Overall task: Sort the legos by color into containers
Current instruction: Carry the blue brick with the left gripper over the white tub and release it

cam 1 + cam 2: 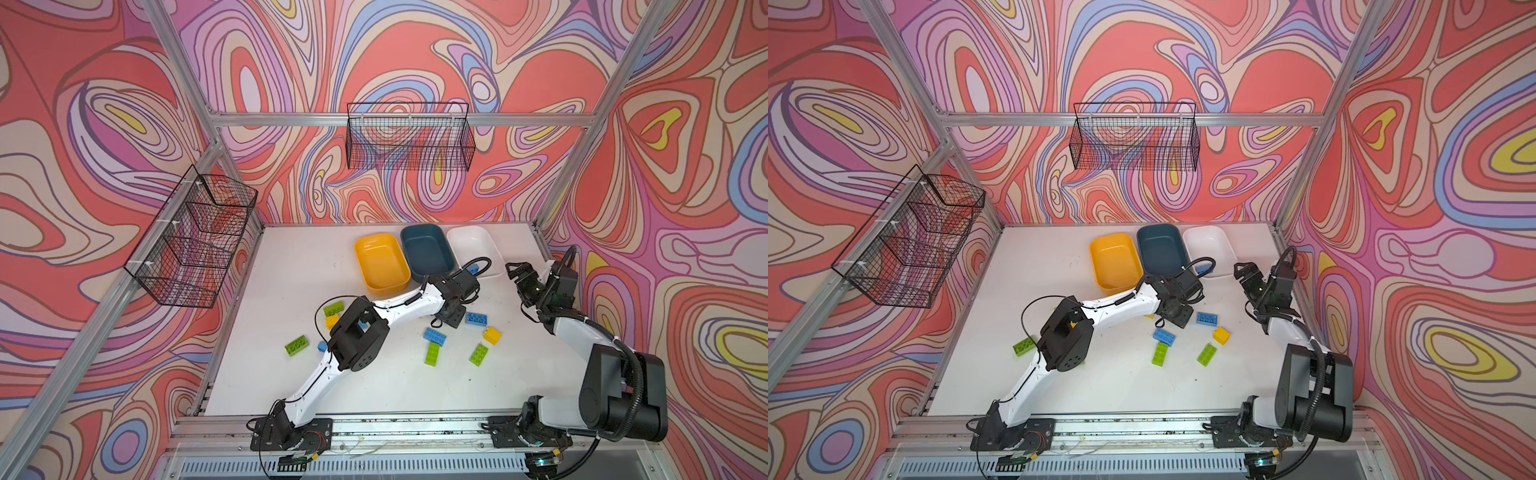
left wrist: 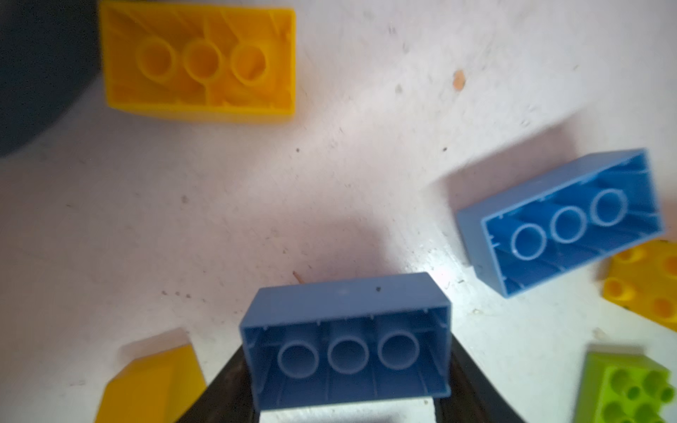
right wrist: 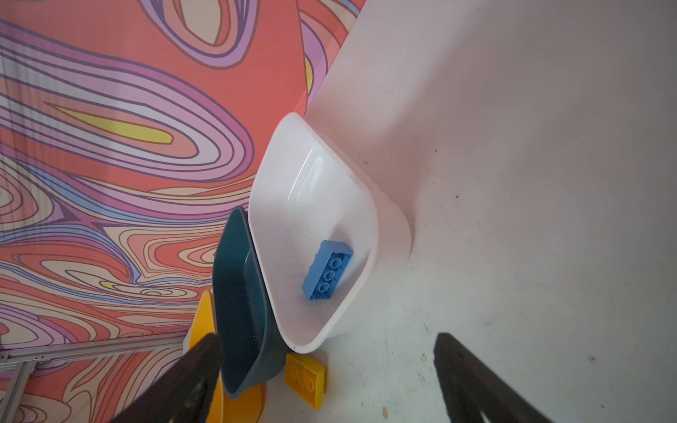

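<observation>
My left gripper (image 2: 348, 373) is shut on a blue lego (image 2: 348, 329), its hollow underside toward the camera. In both top views this gripper (image 1: 451, 316) reaches low over the table's middle and hides that brick. Around it lie a yellow lego (image 2: 199, 60), another blue lego (image 2: 560, 219) and a green one (image 2: 622, 388). My right gripper (image 1: 515, 270) hangs open and empty beside the white container (image 1: 469, 245), which holds one blue lego (image 3: 327, 270). The yellow container (image 1: 380, 262) and the dark blue container (image 1: 428, 249) show nothing inside.
Loose bricks lie on the white table: some green (image 1: 432, 354), some blue (image 1: 476, 319), some yellow (image 1: 492, 335). A flat yellow brick (image 3: 306, 379) lies against the containers. Wire baskets (image 1: 409, 137) hang on the walls.
</observation>
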`<state>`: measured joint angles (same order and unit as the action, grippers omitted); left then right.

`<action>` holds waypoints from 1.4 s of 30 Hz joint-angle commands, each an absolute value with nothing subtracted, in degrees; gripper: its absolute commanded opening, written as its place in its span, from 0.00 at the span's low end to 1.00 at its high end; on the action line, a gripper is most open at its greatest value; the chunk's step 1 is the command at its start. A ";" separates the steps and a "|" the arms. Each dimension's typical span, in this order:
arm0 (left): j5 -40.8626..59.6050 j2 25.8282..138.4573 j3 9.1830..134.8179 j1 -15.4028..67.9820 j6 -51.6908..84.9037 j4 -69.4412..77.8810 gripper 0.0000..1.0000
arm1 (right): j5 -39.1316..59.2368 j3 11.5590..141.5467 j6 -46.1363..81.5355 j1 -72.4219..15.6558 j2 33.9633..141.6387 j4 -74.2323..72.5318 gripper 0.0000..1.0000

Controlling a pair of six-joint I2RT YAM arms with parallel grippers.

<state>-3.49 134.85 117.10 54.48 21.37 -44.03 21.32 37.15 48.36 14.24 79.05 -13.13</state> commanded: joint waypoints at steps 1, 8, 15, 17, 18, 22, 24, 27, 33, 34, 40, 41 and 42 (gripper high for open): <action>-1.75 130.62 122.12 52.48 19.21 -44.37 0.55 | 21.75 35.25 50.09 13.54 78.68 -14.07 0.95; 2.10 136.53 135.26 49.87 17.42 -45.50 0.54 | 20.80 32.23 49.34 12.58 75.87 -12.34 0.95; 6.03 142.03 143.06 47.47 18.72 -38.31 0.54 | 19.79 30.89 46.91 11.65 71.59 -7.08 0.95; 6.82 142.73 141.99 47.33 18.72 -32.73 0.54 | 19.69 30.68 46.35 10.89 70.32 -5.78 0.94; 6.94 143.12 141.35 47.23 18.80 -30.11 0.54 | 19.54 30.67 46.10 10.36 69.79 -5.15 0.94; 7.23 145.63 139.40 47.13 20.31 -19.55 0.54 | 17.87 30.95 45.09 6.77 68.62 -1.88 0.94; 7.22 147.34 139.49 47.10 21.33 -16.18 0.54 | 17.58 30.45 45.05 5.68 67.92 -1.60 0.94; 6.73 149.80 140.14 47.00 22.32 -12.95 0.54 | 16.85 30.92 44.17 5.63 67.50 -0.08 0.94; 7.05 153.49 143.60 46.14 22.99 -12.12 0.56 | 16.38 30.42 44.41 5.21 67.06 0.51 0.94; 7.20 153.75 143.61 45.93 23.28 -11.76 0.57 | 16.31 30.24 44.39 5.11 67.04 0.55 0.94; 8.05 154.42 144.13 45.80 24.10 -10.81 0.61 | 15.82 30.41 43.95 4.84 66.76 1.32 0.94; 8.08 154.29 144.30 45.79 23.92 -10.88 0.65 | 15.82 30.52 43.86 4.74 66.75 1.47 0.94; 8.17 154.12 144.40 45.87 23.74 -10.94 0.69 | 15.82 30.50 43.79 4.69 66.75 1.51 0.94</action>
